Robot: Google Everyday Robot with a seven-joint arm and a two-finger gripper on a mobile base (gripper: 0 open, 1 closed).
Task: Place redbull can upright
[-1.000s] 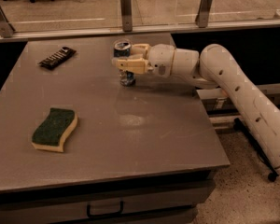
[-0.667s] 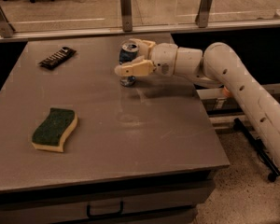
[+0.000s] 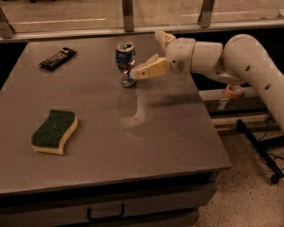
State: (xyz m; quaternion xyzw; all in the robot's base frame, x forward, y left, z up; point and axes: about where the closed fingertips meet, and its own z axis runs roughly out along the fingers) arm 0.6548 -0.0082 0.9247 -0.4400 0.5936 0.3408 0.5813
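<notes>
The redbull can (image 3: pixel 125 59) is a small dented blue-and-silver can. It stands upright on the grey table (image 3: pixel 132 126) near the far middle. My gripper (image 3: pixel 146 54) is just to the right of the can and is open. One finger (image 3: pixel 149 68) reaches toward the can's base and the other finger (image 3: pixel 164 37) points up and away. Nothing is held between them.
A green-and-yellow sponge (image 3: pixel 54 131) lies at the table's front left. A flat black ribbed bar (image 3: pixel 57 58) lies at the far left. A glass barrier with metal posts (image 3: pixel 127 4) runs behind the table. The table's right edge drops to the floor.
The fingers were around the can and have spread apart. The gripper has drawn back to the right, leaving the can standing on the table.
</notes>
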